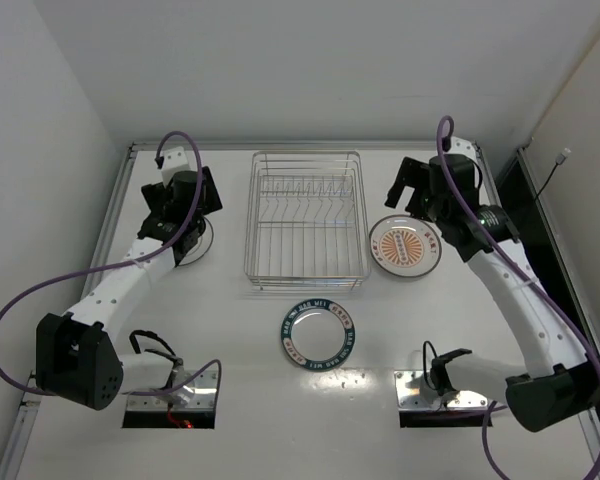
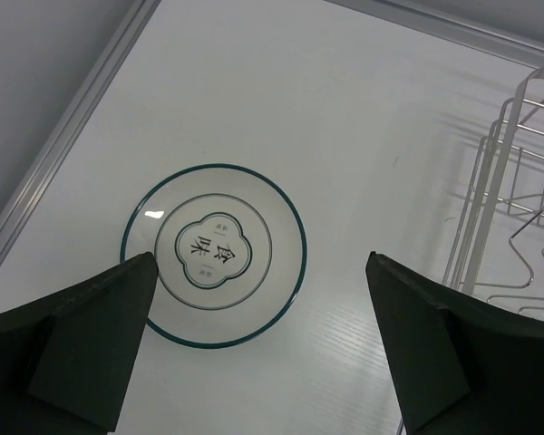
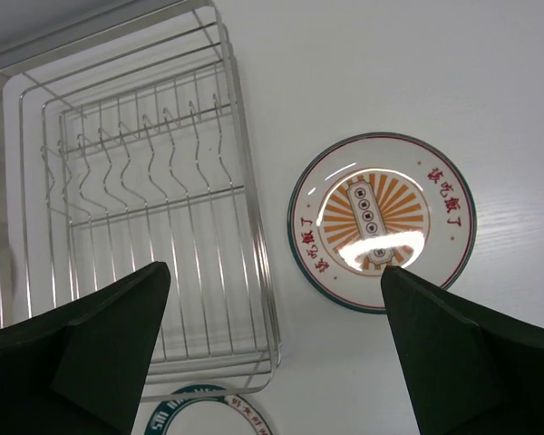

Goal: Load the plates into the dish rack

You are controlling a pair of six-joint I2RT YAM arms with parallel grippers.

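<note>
Silver wire dish rack [image 1: 306, 215] at upper centre of the top view, flat on the white bench [image 1: 230, 320]. Left tool [image 2: 258, 272] spread wide above a pale plate [image 2: 213, 256] with a thin teal ring, lying just left of the rack. Right tool [image 3: 274, 272] likewise spread, poised over the gap between rack and orange-centred plate [image 3: 382, 220], lying just right of the rack. Teal lettered-rim plate [image 1: 319, 336] at lower centre, near the rack's front edge but apart from it.
</note>
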